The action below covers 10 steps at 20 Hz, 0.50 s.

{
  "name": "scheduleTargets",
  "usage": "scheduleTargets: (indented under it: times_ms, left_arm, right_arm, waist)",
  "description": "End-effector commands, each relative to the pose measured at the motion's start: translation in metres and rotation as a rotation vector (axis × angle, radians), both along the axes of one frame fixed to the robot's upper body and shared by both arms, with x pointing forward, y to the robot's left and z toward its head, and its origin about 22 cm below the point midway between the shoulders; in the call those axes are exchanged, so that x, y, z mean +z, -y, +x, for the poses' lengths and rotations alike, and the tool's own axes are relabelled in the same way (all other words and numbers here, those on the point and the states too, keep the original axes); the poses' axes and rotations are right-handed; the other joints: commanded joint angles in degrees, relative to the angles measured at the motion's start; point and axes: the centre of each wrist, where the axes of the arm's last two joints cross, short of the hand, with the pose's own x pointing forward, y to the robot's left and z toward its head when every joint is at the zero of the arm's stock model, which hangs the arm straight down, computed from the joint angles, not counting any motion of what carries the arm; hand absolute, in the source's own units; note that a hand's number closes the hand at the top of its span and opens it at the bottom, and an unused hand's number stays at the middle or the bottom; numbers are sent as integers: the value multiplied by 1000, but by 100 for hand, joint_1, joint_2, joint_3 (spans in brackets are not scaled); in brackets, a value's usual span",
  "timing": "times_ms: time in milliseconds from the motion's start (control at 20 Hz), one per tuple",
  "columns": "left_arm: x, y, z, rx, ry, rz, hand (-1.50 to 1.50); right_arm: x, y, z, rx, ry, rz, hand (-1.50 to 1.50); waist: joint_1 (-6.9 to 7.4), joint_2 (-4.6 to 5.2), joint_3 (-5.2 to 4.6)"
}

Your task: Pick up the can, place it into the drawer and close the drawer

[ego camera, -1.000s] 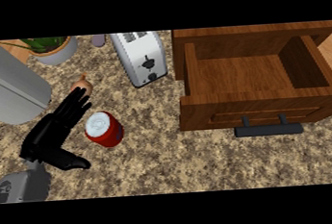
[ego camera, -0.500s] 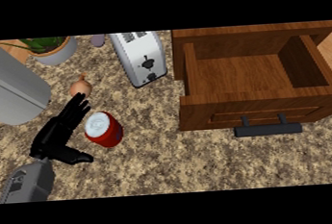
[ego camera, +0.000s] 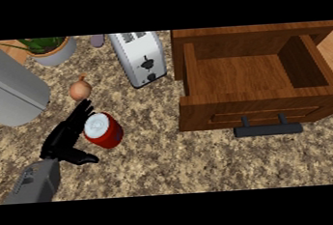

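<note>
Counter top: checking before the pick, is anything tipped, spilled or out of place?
Nothing stands out. The can stands upright beside the open left hand, the drawer is pulled open and holds nothing, and the toaster and onion sit apart from the can.

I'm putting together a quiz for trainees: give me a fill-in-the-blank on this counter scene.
The red can sits just to the ____ of the left hand. The wooden drawer stands ____. The white toaster stands between the onion and the ____.
Missing words: right; open; drawer.
</note>
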Motion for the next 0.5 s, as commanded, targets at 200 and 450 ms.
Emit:
scheduleTargets:
  times_ms: [200,450]
  left_arm:
    - [-33,22,-4,-15,-16,-28,-150]
    - [-16,9,16,-17,-43,-54,-150]
  right_arm:
    - [-2,7,8,3,-3,2,-150]
    - [3,-3,7,9,-4,16,-150]
  waist:
    - [-15,14,-2]
    - [-6,9,-1]
